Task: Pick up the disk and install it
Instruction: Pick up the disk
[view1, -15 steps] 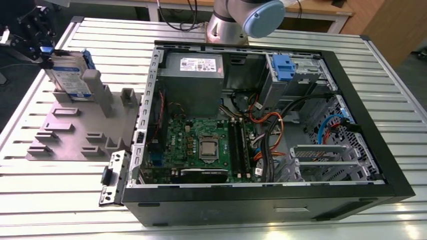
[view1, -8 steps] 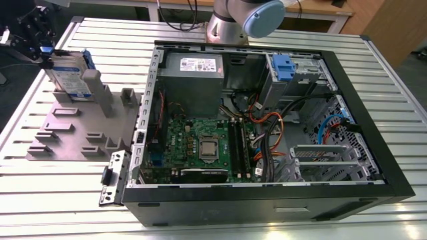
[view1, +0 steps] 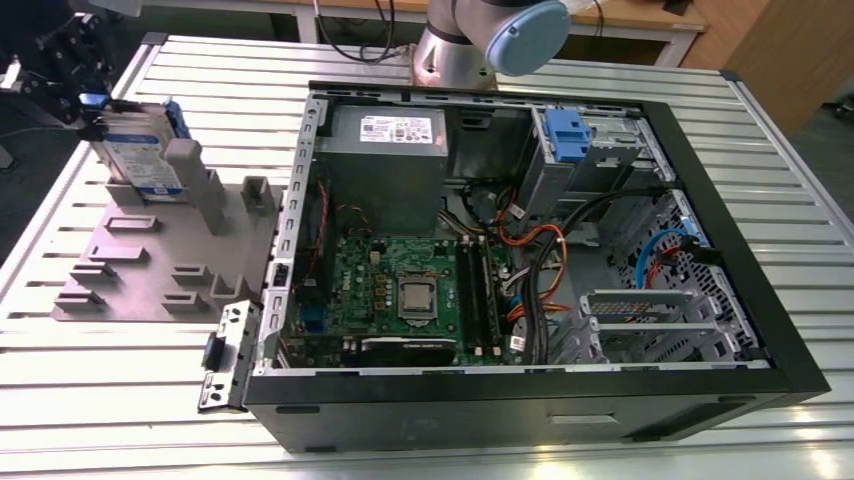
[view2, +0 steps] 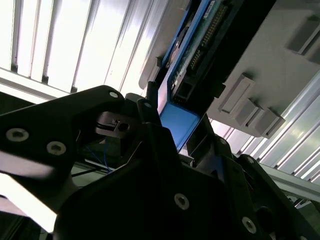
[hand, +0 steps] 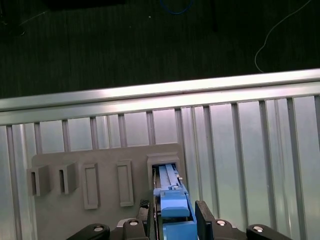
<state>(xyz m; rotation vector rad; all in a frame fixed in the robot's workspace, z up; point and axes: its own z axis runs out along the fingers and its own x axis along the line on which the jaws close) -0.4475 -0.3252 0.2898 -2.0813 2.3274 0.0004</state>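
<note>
The disk (view1: 140, 152) stands on edge in a slot of the grey holder (view1: 147, 262) at the exterior view's left, its white-and-blue label facing the camera. My gripper (view1: 94, 108) is at the disk's upper end. In the first wrist view the disk (hand: 169, 181) rises out of the holder's slot, and its blue bracket sits between my gripper's (hand: 175, 214) two black fingers. The second wrist view shows the same blue bracket end of the disk (view2: 196, 40) in my gripper (view2: 176, 126), which is still part open around it.
The open computer case (view1: 787, 300) lies on the slatted metal table (view1: 80, 400), at the exterior view's right of the holder. A drive bay with a blue latch (view1: 566, 135) is at its far side. My arm's base (view1: 461, 45) stands behind the case.
</note>
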